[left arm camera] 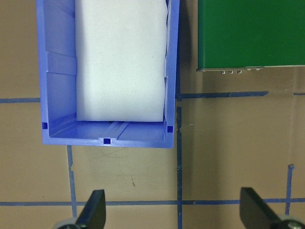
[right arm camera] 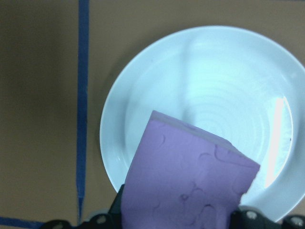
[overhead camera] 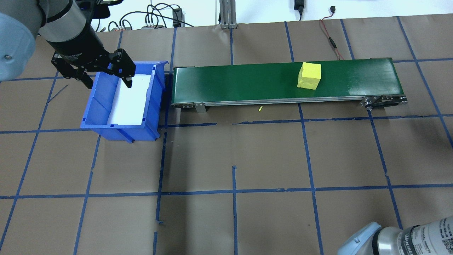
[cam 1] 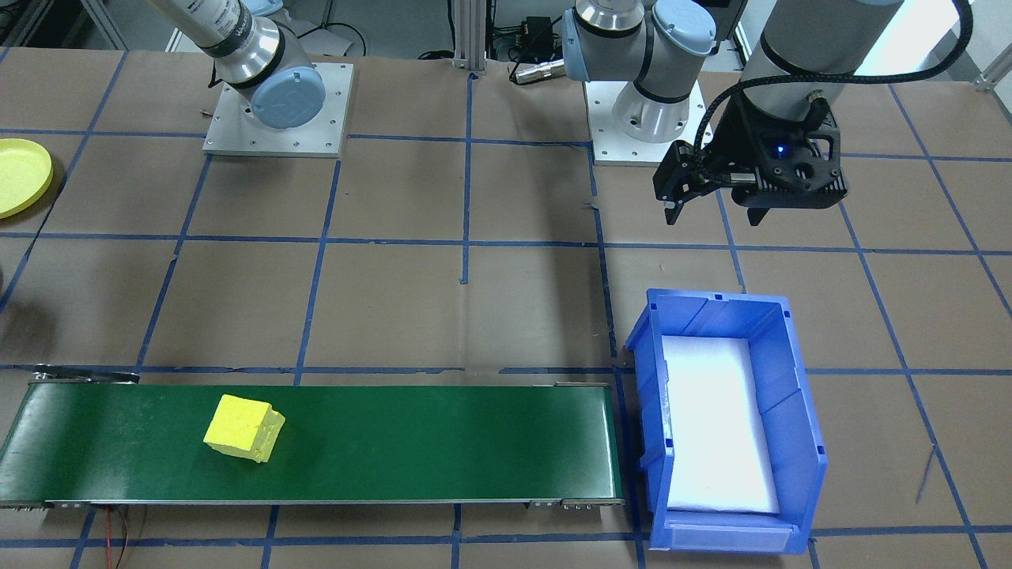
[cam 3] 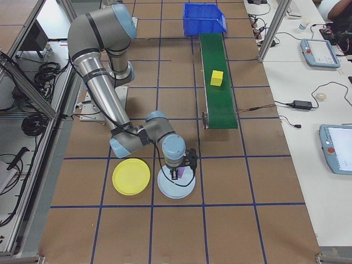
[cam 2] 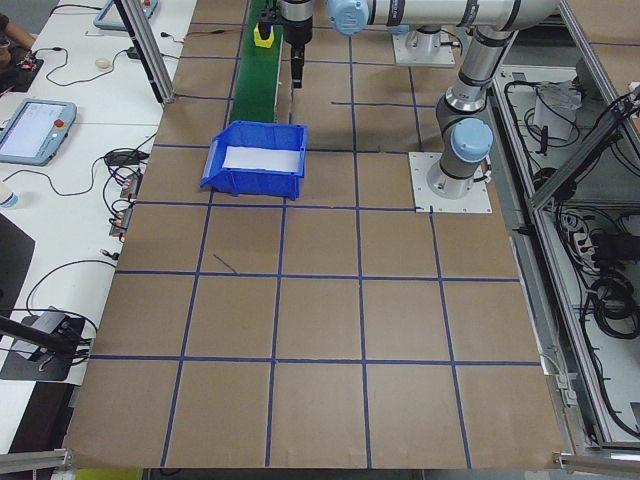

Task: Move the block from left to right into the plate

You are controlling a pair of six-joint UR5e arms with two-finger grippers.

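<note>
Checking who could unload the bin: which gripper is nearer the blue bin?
Left. The left gripper hovers over the blue bin's far end; the right gripper is beyond the conveyor's other end, over a pale plate.

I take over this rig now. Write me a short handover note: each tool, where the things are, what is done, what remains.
Left tool: open, empty, over the far end of the blue plastic bin.
Right tool: shut on the purple foam block, over the pale blue round plate.
The yellow foam block lies on the green conveyor belt.
The yellow round plastic plate beside the pale one is empty.
Done: no block rests free in a plate yet.
Left: release the purple block, then fetch the yellow one.
</note>
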